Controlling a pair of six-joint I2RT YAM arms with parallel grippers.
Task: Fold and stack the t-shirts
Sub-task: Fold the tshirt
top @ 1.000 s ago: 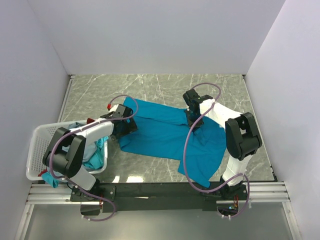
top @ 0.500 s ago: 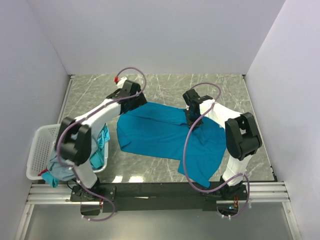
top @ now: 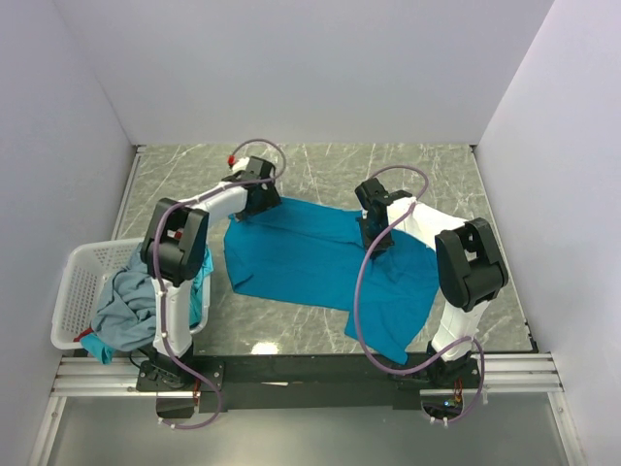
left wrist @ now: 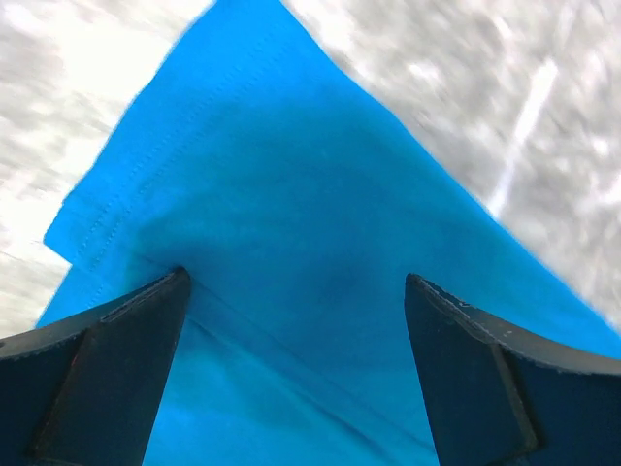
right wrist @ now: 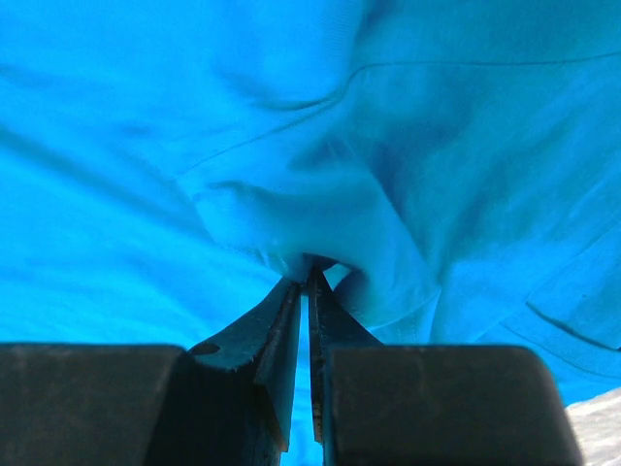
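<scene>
A bright teal-blue t-shirt (top: 320, 262) lies spread across the marble table. My left gripper (top: 254, 202) is open at the shirt's far left corner; in the left wrist view its two fingers (left wrist: 107, 359) stand wide apart over the cloth corner (left wrist: 272, 194). My right gripper (top: 374, 238) is shut on a pinched fold of the same shirt (right wrist: 310, 223) near its upper right part. A grey-blue shirt (top: 124, 311) and a teal one (top: 199, 282) lie heaped in the basket.
A white lattice basket (top: 73, 291) stands at the table's left near edge. The table (top: 320, 165) has white walls behind and at both sides. The shirt's lower right end (top: 388, 335) reaches toward the near edge.
My left arm has swung from the shirt's left edge by the basket up to its far left corner. The right gripper has kept its hold and place.
</scene>
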